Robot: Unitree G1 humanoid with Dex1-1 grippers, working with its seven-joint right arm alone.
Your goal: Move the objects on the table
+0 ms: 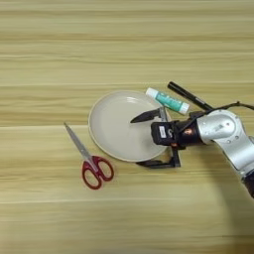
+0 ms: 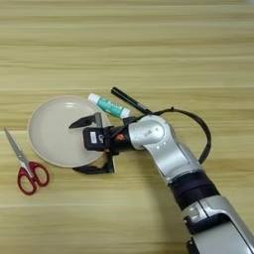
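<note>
Our tool [image 1: 141,141] spreads wide across the right rim of the plate [image 1: 114,124] at frame centre; the glue stick [image 1: 167,100] lies just beyond, upper right.

My view holds a light wooden table [image 1: 124,44]. Scissors [image 1: 89,161], a black marker [image 1: 188,95] and a glue stick [image 1: 167,100] suggest an office or test desk.

You can read no text here: the glue stick [image 1: 167,100] shows a teal label, its print too small to read.
</note>
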